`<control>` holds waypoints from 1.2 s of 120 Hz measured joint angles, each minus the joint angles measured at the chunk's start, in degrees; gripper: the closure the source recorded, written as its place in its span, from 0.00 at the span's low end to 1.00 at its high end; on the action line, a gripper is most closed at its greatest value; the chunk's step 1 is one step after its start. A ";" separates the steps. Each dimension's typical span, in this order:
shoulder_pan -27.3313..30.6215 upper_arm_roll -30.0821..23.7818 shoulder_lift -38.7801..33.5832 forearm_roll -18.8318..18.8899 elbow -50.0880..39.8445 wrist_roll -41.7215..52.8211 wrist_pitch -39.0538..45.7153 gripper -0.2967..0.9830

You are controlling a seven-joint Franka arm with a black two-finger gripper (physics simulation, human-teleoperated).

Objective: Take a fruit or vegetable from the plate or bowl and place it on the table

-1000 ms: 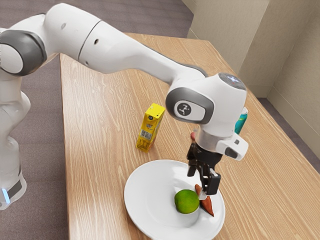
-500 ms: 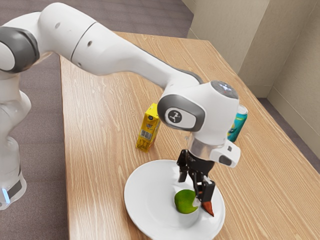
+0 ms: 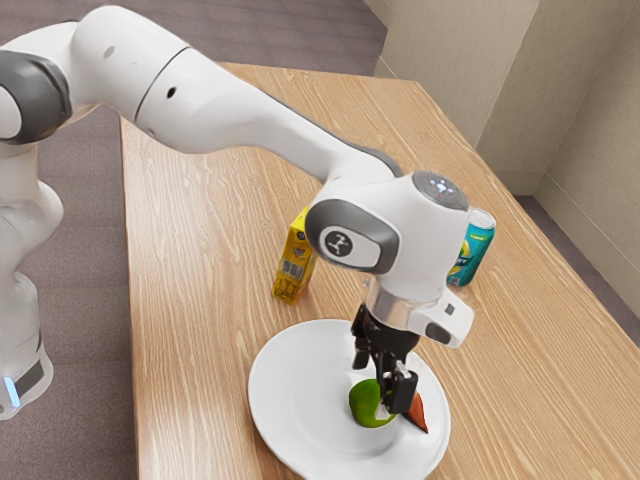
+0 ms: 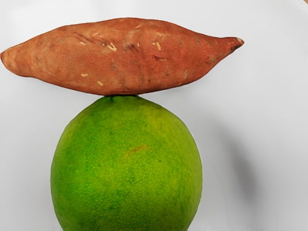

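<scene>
My gripper [image 3: 379, 387] is over the plate with its fingers apart, low above the lime [image 3: 366, 404], and partly covers the lime and the sweet potato. The green lime rests on the white plate [image 3: 285, 400]. Beside it, on the exterior view's right, lies the reddish-brown sweet potato [image 3: 419, 412]. In the wrist view the round lime [image 4: 126, 166] is large and close under the hand, and the long sweet potato [image 4: 120, 57] appears to touch its side. White plate surface [image 4: 269, 115] surrounds both.
A yellow carton [image 3: 293, 268] stands on the wooden table [image 3: 200, 300] behind the plate, partly covered by the arm. Beyond the hand, toward the exterior view's right, a teal can [image 3: 474, 248] stands upright.
My hand has moved down and toward the exterior view's left, from near the sweet potato to over the lime. More of the can has come into sight. The lime and sweet potato have stayed put.
</scene>
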 joint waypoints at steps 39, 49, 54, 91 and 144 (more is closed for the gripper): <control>0.16 0.00 0.09 -0.50 -2.07 0.98 1.84 0.23; 0.27 0.07 0.20 -0.51 -2.10 1.18 2.14 0.23; 0.52 0.08 0.38 -0.50 -2.02 1.32 2.38 0.23; 0.85 0.02 1.52 -0.39 -1.62 2.27 3.79 0.23; 0.87 0.18 1.27 -2.01 -2.59 2.92 4.20 0.23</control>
